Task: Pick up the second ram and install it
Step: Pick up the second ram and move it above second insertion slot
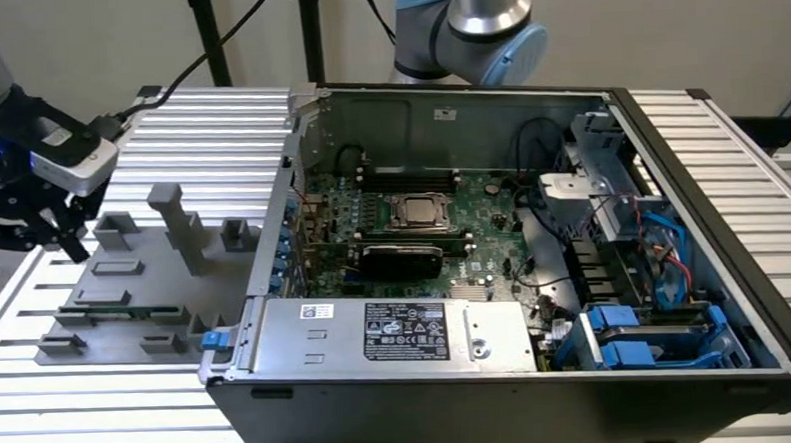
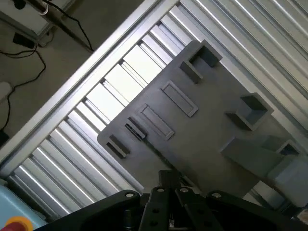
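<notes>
Ribbed aluminium table, grey tray beside open computer case.
Shut, empty gripper near tray; second ram lying in tray's slot. Could jab the thin stick if lowered closed or off-line.

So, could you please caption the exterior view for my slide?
Open computer case beside grey tray holding a green ram.

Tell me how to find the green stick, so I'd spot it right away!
Start at the big black computer case; on the exterior view's left of it sits a flat grey tray. Toward the tray's camera-side end lies the second ram. It is the one long, thin green strip among grey blocks and posts.
</notes>
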`<state>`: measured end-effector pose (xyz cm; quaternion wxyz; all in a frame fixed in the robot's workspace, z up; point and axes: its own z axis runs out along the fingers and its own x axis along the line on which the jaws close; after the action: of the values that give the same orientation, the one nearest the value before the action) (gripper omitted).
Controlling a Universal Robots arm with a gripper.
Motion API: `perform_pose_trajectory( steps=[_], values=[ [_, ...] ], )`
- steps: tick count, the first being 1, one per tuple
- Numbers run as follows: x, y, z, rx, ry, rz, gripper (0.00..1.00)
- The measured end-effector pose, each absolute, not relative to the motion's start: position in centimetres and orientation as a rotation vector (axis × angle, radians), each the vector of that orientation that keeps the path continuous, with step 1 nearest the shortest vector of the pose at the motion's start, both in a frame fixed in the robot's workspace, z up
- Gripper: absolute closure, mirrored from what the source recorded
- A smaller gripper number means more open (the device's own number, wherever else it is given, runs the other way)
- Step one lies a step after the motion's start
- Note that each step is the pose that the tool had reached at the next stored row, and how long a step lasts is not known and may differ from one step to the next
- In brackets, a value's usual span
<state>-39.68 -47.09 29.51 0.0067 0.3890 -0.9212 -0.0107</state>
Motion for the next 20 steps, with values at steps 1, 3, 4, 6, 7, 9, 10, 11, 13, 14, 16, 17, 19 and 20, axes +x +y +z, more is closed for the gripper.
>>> perform_pose_trajectory(
  steps=[1,3,4,6,7,9,10,11,13,14,16,17,19,20],
  values=[
    [-39.7,-47.1,29.4,1.243,-2.871,-0.033,0.89],
    [-39.7,-47.1,29.2,1.296,-2.848,-0.033,0.89],
    [-39.7,-47.1,29.1,1.322,-2.836,-0.033,0.89],
    [-39.7,-47.1,28.8,1.373,-2.812,-0.033,0.89],
    [-39.7,-47.1,28.7,1.398,-2.799,-0.032,0.89],
    [-39.7,-47.1,28.5,1.449,-2.773,-0.032,0.89],
    [-39.7,-47.1,28.4,1.473,-2.760,-0.031,0.89],
    [-39.7,-47.1,28.3,1.501,-2.746,-0.031,0.89],
    [-39.7,-47.1,28.1,1.550,-2.718,-0.031,0.89],
    [-39.7,-47.1,28.0,1.575,-2.704,-0.030,0.89],
    [-39.7,-47.1,27.8,1.623,-2.675,-0.030,0.89],
    [-39.7,-47.1,27.7,1.648,-2.660,-0.029,0.89],
    [-39.7,-47.1,27.5,1.696,-2.629,-0.029,0.89],
    [-39.7,-47.1,27.4,1.719,-2.614,-0.029,0.89]
  ],
)
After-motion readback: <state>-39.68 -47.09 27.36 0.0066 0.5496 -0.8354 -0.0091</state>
